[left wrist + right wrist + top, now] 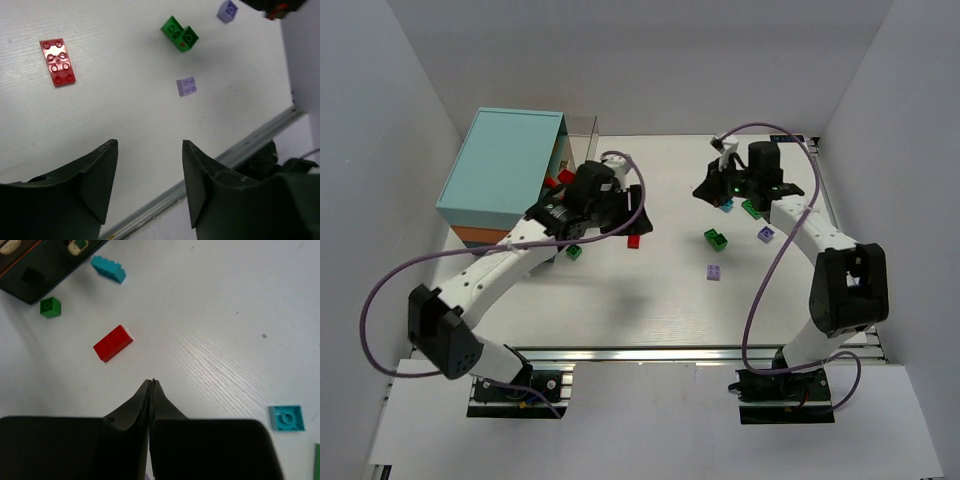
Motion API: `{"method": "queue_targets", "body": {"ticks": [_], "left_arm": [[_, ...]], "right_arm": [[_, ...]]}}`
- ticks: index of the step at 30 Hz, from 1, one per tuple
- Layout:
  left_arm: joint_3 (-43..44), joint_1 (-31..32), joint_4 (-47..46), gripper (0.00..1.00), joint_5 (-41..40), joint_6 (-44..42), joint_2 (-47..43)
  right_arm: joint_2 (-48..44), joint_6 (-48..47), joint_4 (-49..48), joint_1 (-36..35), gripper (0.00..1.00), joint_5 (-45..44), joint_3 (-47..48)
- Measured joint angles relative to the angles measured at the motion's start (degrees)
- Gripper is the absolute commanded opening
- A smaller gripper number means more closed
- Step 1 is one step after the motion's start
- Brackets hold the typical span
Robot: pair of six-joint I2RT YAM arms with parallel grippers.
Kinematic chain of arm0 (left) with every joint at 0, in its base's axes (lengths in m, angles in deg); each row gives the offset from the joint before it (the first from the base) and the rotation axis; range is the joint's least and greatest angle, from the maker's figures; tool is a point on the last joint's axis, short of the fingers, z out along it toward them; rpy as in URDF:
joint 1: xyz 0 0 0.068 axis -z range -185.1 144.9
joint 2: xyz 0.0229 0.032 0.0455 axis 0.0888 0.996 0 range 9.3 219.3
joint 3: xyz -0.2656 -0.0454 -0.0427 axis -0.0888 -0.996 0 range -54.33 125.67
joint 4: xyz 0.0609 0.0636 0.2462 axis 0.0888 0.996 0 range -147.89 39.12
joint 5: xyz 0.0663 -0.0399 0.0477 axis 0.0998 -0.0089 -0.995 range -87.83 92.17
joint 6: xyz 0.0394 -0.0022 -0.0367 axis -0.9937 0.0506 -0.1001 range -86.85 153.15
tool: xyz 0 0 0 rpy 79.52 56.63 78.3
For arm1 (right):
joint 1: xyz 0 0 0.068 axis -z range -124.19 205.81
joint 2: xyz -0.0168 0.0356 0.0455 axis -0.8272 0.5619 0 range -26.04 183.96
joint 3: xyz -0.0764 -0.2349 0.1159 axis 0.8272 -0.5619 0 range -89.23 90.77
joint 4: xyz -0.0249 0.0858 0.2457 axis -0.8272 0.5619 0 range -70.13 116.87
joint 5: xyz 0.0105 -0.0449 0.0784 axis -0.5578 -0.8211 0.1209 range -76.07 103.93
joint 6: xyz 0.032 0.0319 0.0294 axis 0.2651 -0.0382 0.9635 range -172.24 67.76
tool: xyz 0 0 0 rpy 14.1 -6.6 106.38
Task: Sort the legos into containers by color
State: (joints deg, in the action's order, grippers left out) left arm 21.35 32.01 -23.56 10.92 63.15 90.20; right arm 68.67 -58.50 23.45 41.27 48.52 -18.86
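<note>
Lighting was bright, diffuse, from above. Shadows fell soft and faint on the white table [660,290]. Wrist-view foregrounds were dark, slightly blurred.

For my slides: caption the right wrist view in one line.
Shut right gripper over the table near a red brick, a green brick and a cyan plate.

Two arms [510,255], two purple legos [714,272]
</note>
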Motion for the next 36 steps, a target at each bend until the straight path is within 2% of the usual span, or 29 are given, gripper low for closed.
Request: {"method": "queue_targets", "body": {"ticks": [1,2,3,5,6,7,10,16,22,30,33,34,36], "left_arm": [[1.4,1.1,0.5,0.59,-2.1,0.1,1.9],[2.8,2.1,0.7,0.52,-4.4,0.3,4.2],[4.1,2.7,1.4,0.45,-6.8,0.9,6.5],[6.1,3.6,3.0,0.49,-11.8,1.9,11.5],[6.8,3.9,3.6,0.54,-14.3,2.4,13.8],[7.1,4.0,4.0,0.64,-16.9,3.1,16.3],[7.3,4.3,4.8,0.72,-22.4,4.0,22.4],[13.5,4.3,6.0,0.74,-27.6,3.9,33.6],[18.5,4.3,5.9,0.75,-29.3,3.4,39.6],[19.5,3.3,5.9,0.66,-29.3,2.5,43.2],[19.6,3.1,5.9,0.51,-29.3,2.3,43.5],[19.6,3.0,5.8,0.42,-29.3,2.1,43.5],[19.6,2.9,5.5,0.35,-29.2,1.9,43.5]], "right_arm": [[-0.9,0.8,-1.1,1.0,0.42,-0.1,-0.8],[-1.4,1.9,-1.4,1.9,0.75,-0.1,-1.1],[-1.5,2.6,-1.8,2.9,0.89,0.0,-1.2],[-1.4,3.0,-1.8,4.7,0.89,0.9,-1.0],[-1.3,3.0,-1.3,5.5,0.89,1.7,-0.7],[-1.3,3.1,-1.0,6.3,0.89,2.4,-0.5],[-1.3,3.1,-0.5,8.2,0.89,4.2,0.0],[-1.3,2.8,1.1,9.3,0.86,7.0,0.1],[-1.5,2.8,1.6,9.5,0.86,8.3,0.0],[-1.7,2.8,2.1,10.9,0.84,9.1,0.0],[-1.7,2.9,2.3,11.1,0.82,9.4,0.0],[-1.7,2.9,2.3,11.2,0.81,9.5,0.0],[-1.7,2.9,2.4,11.2,0.80,9.7,0.0]]}}
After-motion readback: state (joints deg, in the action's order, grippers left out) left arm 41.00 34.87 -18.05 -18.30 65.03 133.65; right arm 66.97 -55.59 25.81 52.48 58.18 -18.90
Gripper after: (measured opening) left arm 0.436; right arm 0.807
